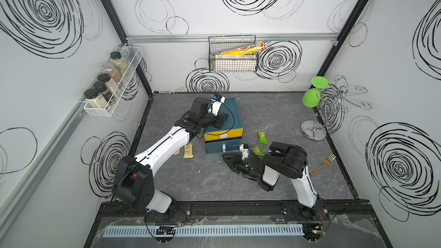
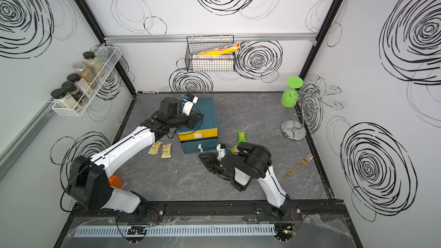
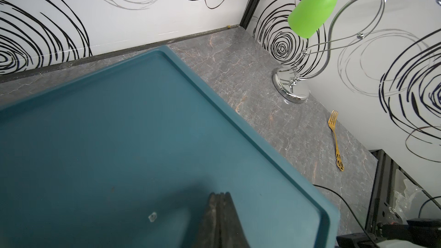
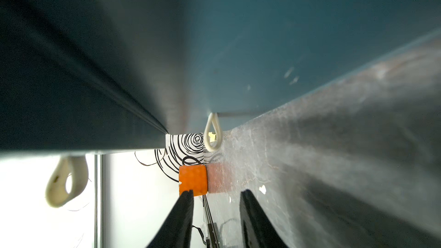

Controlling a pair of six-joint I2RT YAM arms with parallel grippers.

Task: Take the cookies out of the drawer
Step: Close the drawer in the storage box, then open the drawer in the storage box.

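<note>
- Cookies, green: two green packets lie on the tabletop to the right of the drawer unit. One lies clear. The other lies just beside the right arm's wrist and is partly covered by it.
- Cookies, beige: two beige packets lie side by side on the tabletop to the left of the unit. One is fully seen in both top views. The other lies at the edge of the left arm.
- No black packet can be made out in any view.
- Drawer unit: teal case with a yellow upper drawer. The teal lower drawer has a white handle and stands slightly forward of the yellow front. Its inside is hidden.
- Left gripper: rests over the flat top of the unit, jaws together and holding nothing.
- Right gripper: lies low on the tabletop in front of the lower drawer, jaws apart with nothing between them.
- Surroundings: a gold fork lies near the right wall, and a chrome stand carries an inverted green glass. A wire basket on the back wall holds a yellow tube box, and a spice rack hangs on the left wall.
</note>
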